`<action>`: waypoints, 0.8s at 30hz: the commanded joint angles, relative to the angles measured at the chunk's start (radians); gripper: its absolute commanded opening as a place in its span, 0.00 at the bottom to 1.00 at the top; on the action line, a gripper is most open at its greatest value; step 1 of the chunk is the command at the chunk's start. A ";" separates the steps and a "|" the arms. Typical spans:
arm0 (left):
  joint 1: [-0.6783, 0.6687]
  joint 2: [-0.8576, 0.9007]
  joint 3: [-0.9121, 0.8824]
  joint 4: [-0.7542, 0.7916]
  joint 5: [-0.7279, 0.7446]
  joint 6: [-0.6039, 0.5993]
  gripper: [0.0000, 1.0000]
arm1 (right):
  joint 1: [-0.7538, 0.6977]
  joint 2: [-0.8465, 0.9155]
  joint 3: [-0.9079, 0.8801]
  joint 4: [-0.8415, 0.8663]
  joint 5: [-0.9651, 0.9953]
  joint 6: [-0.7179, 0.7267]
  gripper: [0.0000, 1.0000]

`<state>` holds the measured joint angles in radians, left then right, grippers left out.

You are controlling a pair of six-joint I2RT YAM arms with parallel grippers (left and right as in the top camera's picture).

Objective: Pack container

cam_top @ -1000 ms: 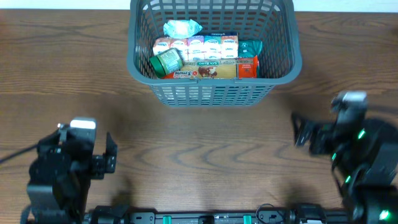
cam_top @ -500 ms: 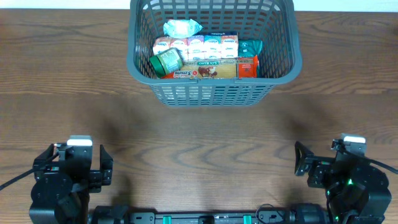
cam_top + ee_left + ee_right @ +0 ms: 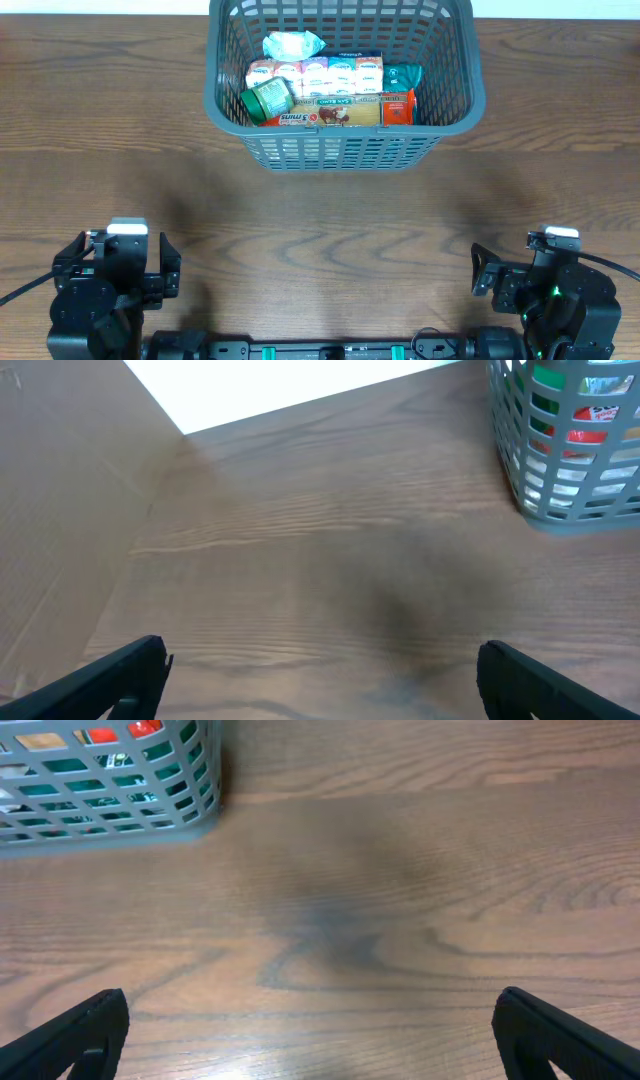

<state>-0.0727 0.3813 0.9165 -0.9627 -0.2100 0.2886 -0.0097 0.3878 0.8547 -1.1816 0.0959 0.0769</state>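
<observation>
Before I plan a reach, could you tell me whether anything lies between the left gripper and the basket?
Nothing visible does: only bare wooden table separates the open left gripper from the grey basket, in both overhead and left wrist views.

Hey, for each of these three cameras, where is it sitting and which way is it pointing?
Overhead: above the table, looking straight down on the container, with the left gripper and right gripper at the near edge.
Left wrist: low on the left gripper, facing forward across the table; both open fingertips show, container upper right.
Right wrist: likewise on the right gripper; open fingertips show, container upper left.
Shared: all three see the container.
</observation>
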 commanded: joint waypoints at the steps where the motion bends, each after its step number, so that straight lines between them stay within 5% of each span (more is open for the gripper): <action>1: 0.004 -0.003 -0.004 -0.002 -0.008 0.005 0.98 | 0.009 -0.002 -0.006 0.000 0.013 0.016 0.99; 7: 0.004 -0.003 -0.004 -0.002 -0.008 0.005 0.98 | 0.013 -0.027 -0.006 0.002 0.024 0.006 0.99; 16: 0.004 -0.003 -0.004 -0.002 -0.008 0.005 0.98 | 0.032 -0.324 -0.055 0.072 -0.097 0.004 0.99; 24: 0.004 -0.003 -0.004 -0.002 -0.008 0.005 0.99 | 0.076 -0.382 -0.340 0.470 -0.104 -0.109 0.99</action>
<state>-0.0727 0.3813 0.9161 -0.9627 -0.2100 0.2886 0.0372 0.0082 0.6098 -0.7998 0.0086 0.0315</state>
